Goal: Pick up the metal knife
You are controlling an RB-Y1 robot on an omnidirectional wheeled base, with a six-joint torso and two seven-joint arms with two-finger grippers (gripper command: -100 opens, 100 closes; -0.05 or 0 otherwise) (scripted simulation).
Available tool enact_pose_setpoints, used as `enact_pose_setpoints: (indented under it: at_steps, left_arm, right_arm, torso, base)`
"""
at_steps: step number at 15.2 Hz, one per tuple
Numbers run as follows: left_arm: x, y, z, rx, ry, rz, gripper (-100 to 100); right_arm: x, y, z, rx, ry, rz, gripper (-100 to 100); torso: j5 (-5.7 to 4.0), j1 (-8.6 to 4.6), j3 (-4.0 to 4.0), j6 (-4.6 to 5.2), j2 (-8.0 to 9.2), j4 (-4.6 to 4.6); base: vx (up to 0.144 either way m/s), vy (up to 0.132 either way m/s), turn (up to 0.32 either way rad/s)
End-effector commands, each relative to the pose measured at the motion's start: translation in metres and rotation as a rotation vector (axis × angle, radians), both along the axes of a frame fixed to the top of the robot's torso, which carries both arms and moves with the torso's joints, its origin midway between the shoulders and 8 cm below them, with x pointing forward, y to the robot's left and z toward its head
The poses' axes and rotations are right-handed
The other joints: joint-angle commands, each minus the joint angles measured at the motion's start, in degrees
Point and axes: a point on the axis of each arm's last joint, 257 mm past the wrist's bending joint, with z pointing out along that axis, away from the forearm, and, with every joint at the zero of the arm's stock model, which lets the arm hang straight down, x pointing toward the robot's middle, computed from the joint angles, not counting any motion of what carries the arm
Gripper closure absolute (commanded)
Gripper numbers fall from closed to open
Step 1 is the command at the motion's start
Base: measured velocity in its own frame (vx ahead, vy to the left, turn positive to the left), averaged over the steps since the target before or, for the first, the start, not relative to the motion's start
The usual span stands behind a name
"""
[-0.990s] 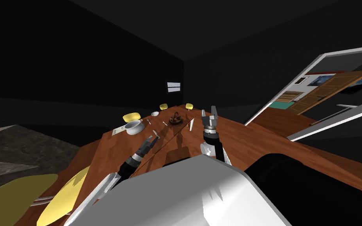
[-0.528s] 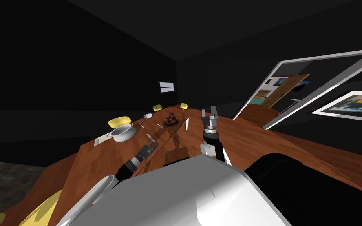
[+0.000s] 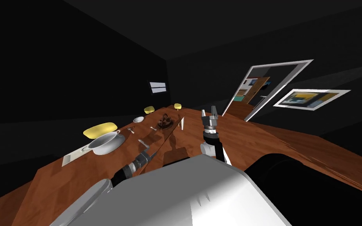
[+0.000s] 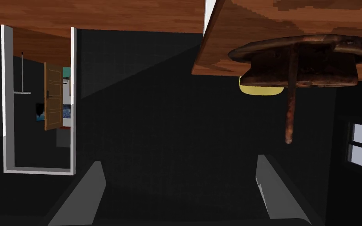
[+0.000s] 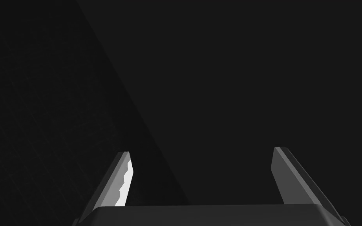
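Reaching low over the wooden tabletop (image 3: 247,141), the robot's left end effector (image 3: 149,154) hovered with its fingers spread wide and empty, just short of a slim pale piece judged to be the knife (image 3: 143,142). The knife lay flat on the tabletop between the left end effector and a white pot (image 3: 105,142), with a brown centrepiece (image 3: 165,121) farther along. In the left wrist view the left end effector (image 4: 179,160) looked level across the tabletop toward that centrepiece (image 4: 294,62), not down at the blade. The right end effector (image 3: 209,111) stood upright above the tabletop, apart from the work, and its fingers were likewise released (image 5: 201,151).

The step in hand appeared to be the approach. Done well, it would call for tipping the left wrist downward until the knife sat between the fingers, turning them to straddle its narrow width, then descending until the tips nearly met the wood before closing. A thin, flat knife would likely slip from a high or skewed pinch, and the pot alongside left little room on that side.

No brand, label or lettering could be read, including on the framed picture (image 3: 309,98) on the wall.
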Motion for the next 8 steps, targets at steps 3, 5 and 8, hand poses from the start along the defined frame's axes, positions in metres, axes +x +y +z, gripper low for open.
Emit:
enact_pose_setpoints:
  at_steps: [3,5,8]
  left_arm:
    - [-0.014,0.018,-0.023,0.124,0.028,-0.048,-100]
    - [-0.026,0.036,-0.043,0.219,0.053,-0.088,-100]
    - [-0.039,0.056,-0.061,0.313,0.078,-0.129,-100]
  right_arm:
    - [0.0,0.0,0.0,0.0,0.0,0.0,0]
    - [0.0,0.0,0.0,0.0,0.0,0.0,0]
    - [0.0,0.0,0.0,0.0,0.0,0.0,0]
  torso:
    - [0.0,-0.02,-0.01,0.05,-0.02,0.0]
    - [-0.01,-0.02,0.0,0.04,0.0,0.0]
    - [0.0,0.01,-0.04,0.05,-0.07,-0.01]
  base:
    - [0.021,0.006,-0.243]
    - [0.021,0.004,-0.283]
    - [0.032,0.015,-0.277]
